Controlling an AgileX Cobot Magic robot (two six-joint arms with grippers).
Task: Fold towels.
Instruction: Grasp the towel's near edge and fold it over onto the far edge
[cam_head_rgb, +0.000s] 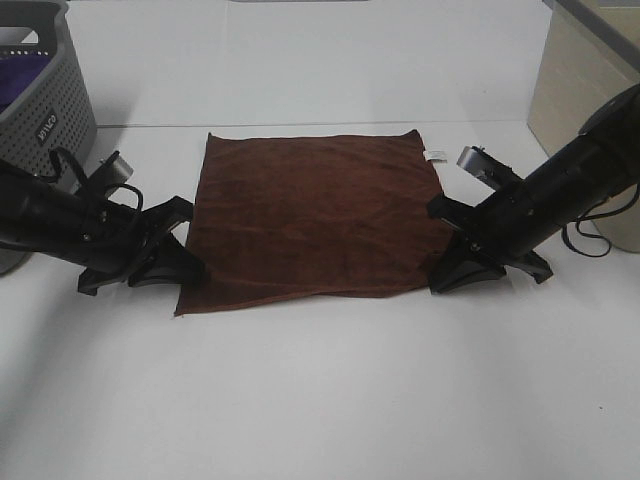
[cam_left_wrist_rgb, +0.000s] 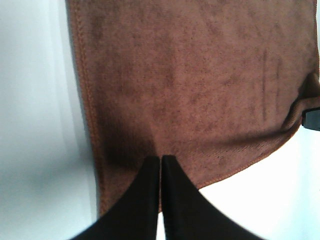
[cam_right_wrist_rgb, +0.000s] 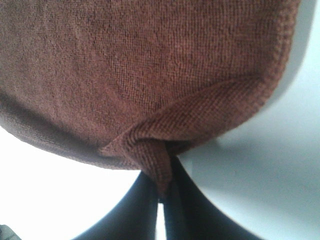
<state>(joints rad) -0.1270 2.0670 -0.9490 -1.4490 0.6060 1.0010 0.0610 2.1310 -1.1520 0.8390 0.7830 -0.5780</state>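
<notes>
The towel (cam_head_rgb: 315, 215) lies flat, with only the right gripper (cam_right_wrist_rgb: 166, 187) squeezed tight on a side edge and the left gripper shut on top of the cloth, so next the left should open and grip the left edge before they lift together and fold.

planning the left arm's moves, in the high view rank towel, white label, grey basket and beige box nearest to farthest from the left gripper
1. towel, its left edge under the left gripper
2. grey basket, back left
3. white label, towel's back right corner
4. beige box, far right
</notes>
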